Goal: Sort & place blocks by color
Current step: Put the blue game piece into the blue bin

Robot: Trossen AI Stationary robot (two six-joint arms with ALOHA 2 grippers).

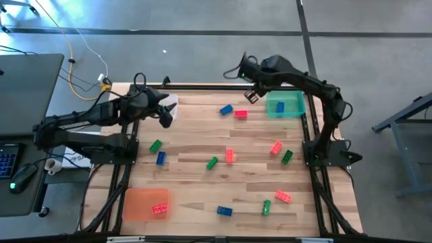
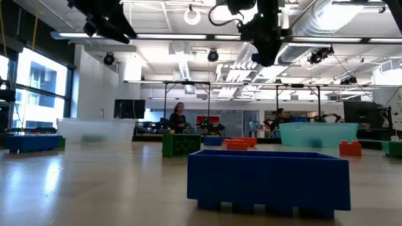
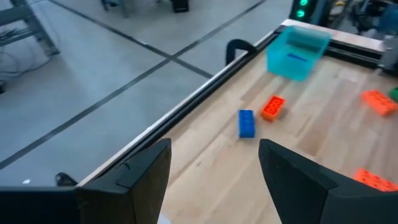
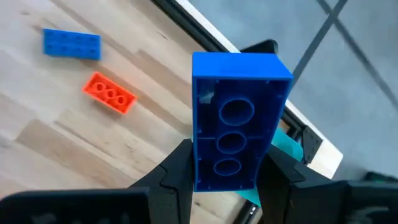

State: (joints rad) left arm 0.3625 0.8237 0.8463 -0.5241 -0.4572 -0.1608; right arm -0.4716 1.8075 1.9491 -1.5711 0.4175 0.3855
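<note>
My right gripper [image 1: 253, 95] hangs above the table's far edge, just left of the teal tray [image 1: 286, 104], and is shut on a blue block [image 4: 239, 115]. One blue block [image 1: 280, 106] lies in that tray. My left gripper [image 3: 214, 180] is open with nothing between its fingers, held above the table's far left part [image 1: 165, 117]. Red, green and blue blocks lie scattered flat on the wooden table, among them a blue one [image 1: 226, 109] and a red one [image 1: 240, 114] near the far edge. A red block [image 1: 160, 209] lies in the orange tray [image 1: 138, 199]. My right gripper pinches the blue block's two long sides [image 4: 200, 165] between its two fingers, at one end of the block. The fingers point steeply down. The rest of the block sticks out past the fingertips, its hollow underside toward the wrist camera, lifted clear of the table.
A clear tray [image 2: 94, 130] stands at the far left. The table's black frame rail [image 3: 186, 106] runs along the far edge. A desk with a keyboard and mouse [image 1: 20, 175] stands left of the table. People stand in the room behind [image 2: 178, 118].
</note>
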